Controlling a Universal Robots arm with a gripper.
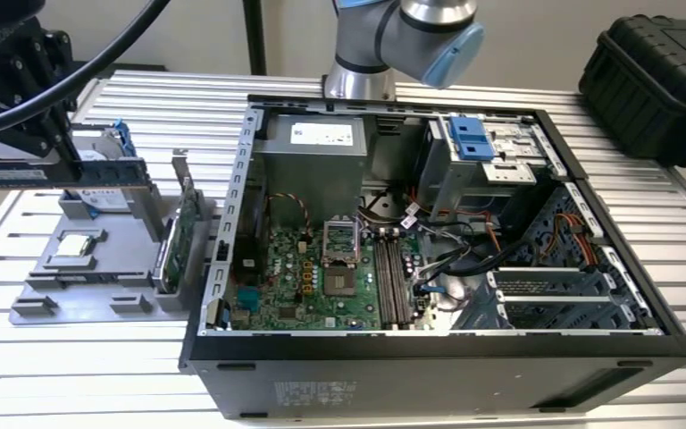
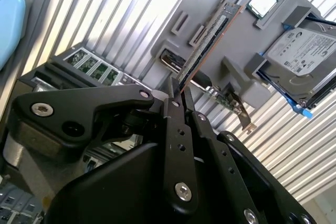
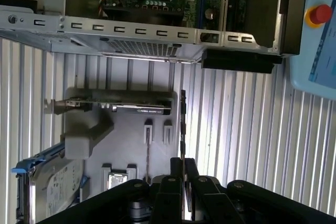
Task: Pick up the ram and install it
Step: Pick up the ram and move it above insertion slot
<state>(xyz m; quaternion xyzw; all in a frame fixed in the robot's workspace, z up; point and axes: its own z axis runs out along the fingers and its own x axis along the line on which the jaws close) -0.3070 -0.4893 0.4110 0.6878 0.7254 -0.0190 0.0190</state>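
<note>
Jaws: pressed together on the middle of the ram (image 2: 210, 40), pinching it; I see the board run straight out from the tips in both wrist views.

Ram, one: bluish-green stick, held level in the exterior view (image 1: 63, 172), edge-on in the first wrist view (image 3: 182, 124). It hangs over the grey holder (image 1: 46, 268), at the exterior view's left of the computer case (image 1: 439, 357) and well apart from the motherboard (image 1: 307, 277) inside it.

Grey holder, one: lies on the slatted counter (image 1: 81, 375). I count on it:
- processor chip (image 1: 78, 246), one, square and silver, lying flat in its recess.
- hard drive (image 2: 307, 61), one, tilted in a blue-edged cradle.
- expansion card (image 3: 123, 107), one, green, standing on edge with its metal bracket, on the side of the holder nearest the case.

Computer case, one: lying with its side panel off, motherboard and cables exposed.

Black carry case (image 1: 659, 76), one: on the counter at the exterior view's far right.
</note>
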